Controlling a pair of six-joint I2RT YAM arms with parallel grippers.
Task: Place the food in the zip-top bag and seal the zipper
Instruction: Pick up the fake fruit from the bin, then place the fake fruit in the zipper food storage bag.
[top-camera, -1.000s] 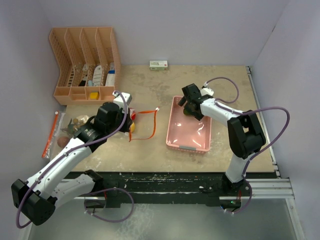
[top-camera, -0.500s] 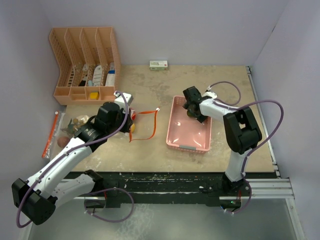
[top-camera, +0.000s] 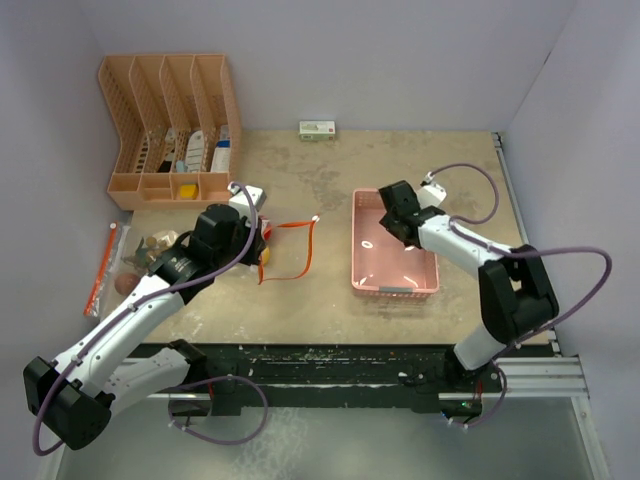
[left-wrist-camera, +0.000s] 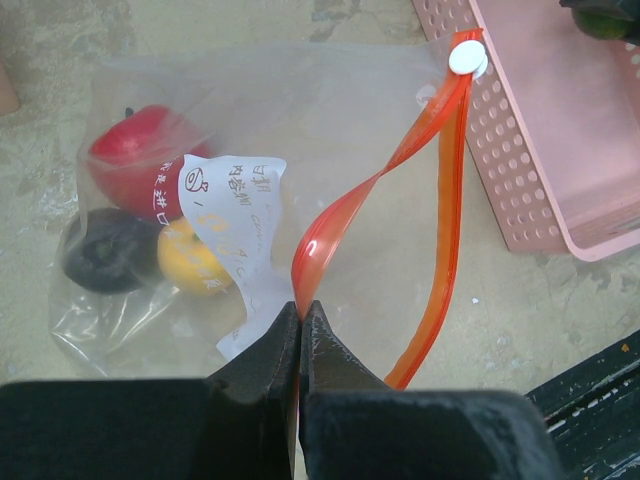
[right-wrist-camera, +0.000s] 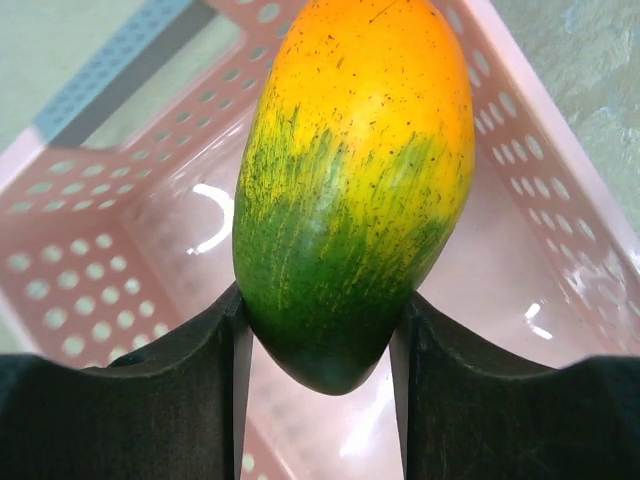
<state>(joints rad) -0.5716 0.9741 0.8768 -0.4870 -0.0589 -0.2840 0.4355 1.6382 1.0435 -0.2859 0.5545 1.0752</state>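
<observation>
Left end effector (left-wrist-camera: 300, 318) and right end effector (right-wrist-camera: 318, 315), clamped.

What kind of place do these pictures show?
Most likely a robot lab cell: a left arm and a right arm bolted to a worn table, plain walls close around it, and a toy-like mango as food.

Pale lilac walls (top-camera: 350, 60), worn beige tabletop (top-camera: 300, 300), peach desk organiser (top-camera: 170, 100) in far left corner
</observation>
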